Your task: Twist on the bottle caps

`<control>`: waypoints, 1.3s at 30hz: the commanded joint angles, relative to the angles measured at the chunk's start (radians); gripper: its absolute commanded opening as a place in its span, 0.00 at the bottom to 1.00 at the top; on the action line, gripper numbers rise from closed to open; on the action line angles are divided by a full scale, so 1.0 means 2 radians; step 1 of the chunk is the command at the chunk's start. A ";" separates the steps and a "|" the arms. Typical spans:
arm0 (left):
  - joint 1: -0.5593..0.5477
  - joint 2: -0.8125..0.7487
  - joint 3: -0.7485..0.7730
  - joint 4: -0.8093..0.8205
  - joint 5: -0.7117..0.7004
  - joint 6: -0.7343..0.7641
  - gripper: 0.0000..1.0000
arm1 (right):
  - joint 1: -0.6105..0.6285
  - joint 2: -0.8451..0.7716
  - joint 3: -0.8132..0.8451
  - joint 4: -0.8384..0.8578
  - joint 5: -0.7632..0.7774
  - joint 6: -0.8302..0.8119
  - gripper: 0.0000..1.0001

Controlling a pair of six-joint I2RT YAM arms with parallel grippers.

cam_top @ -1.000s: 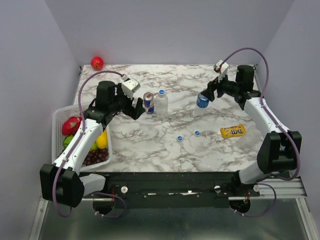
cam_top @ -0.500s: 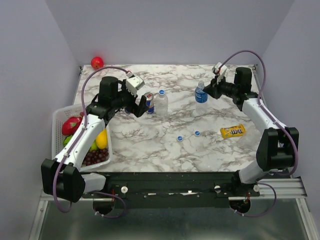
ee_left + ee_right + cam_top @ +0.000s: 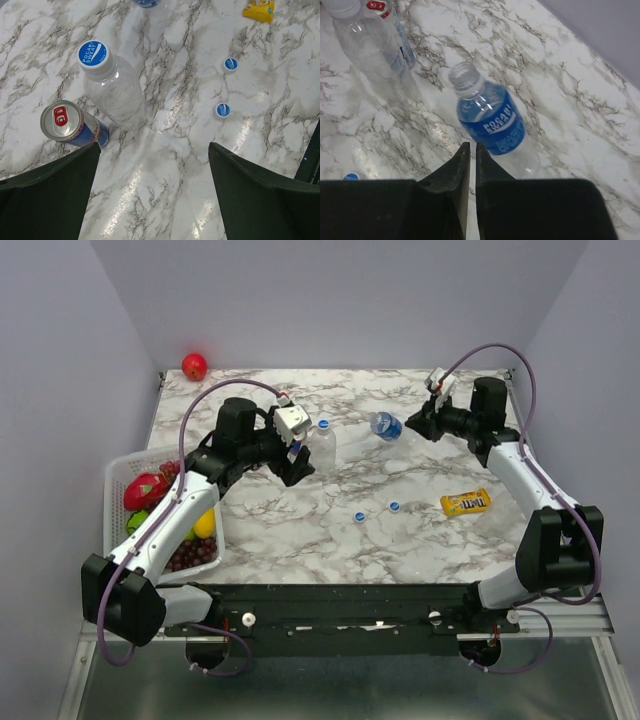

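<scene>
Nearest the arm bases, two loose blue caps point(image 3: 359, 517) sit on the counter point(image 3: 300, 530), well to the near side of the capped bottle point(image 3: 323, 445) and toward the robot's right of it. The left hand point(image 3: 154, 150) has swung in over that bottle and hangs spread wide, holding nothing. The drink can point(image 3: 70, 125) stands just beside the capped bottle beneath it. Beyond the capped bottle, to its right, the labelled bottle point(image 3: 490, 117) no longer stands as it did half a second ago. It lies tipped, its open neck pointing toward the capped bottle. The right hand point(image 3: 472, 150) sits at its base, fingers pinched to a thin slit and gripping nothing. I judge the bottle has been dropped or knocked over, so it needs righting before either cap can go on.
</scene>
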 commanded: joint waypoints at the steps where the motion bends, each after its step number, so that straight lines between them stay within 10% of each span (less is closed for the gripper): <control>1: -0.001 -0.018 -0.005 -0.012 -0.002 0.015 0.99 | 0.009 0.012 0.074 -0.066 -0.024 -0.100 0.40; 3: 0.000 -0.021 -0.003 -0.014 -0.004 0.017 0.99 | 0.013 0.058 0.127 -0.125 -0.027 -0.151 0.59; 12: 0.006 -0.036 -0.016 -0.018 -0.006 0.018 0.99 | 0.040 0.248 0.396 -0.454 -0.022 -0.404 0.80; 23: 0.023 -0.048 -0.040 -0.012 0.002 -0.002 0.99 | 0.092 0.368 0.497 -0.336 -0.041 -0.237 0.89; 28: 0.028 -0.051 -0.049 -0.009 0.001 -0.015 0.99 | 0.101 0.460 0.576 -0.204 0.075 -0.053 0.87; 39: 0.041 -0.054 -0.058 0.001 -0.002 -0.023 0.99 | 0.118 0.461 0.536 -0.236 0.189 -0.110 0.80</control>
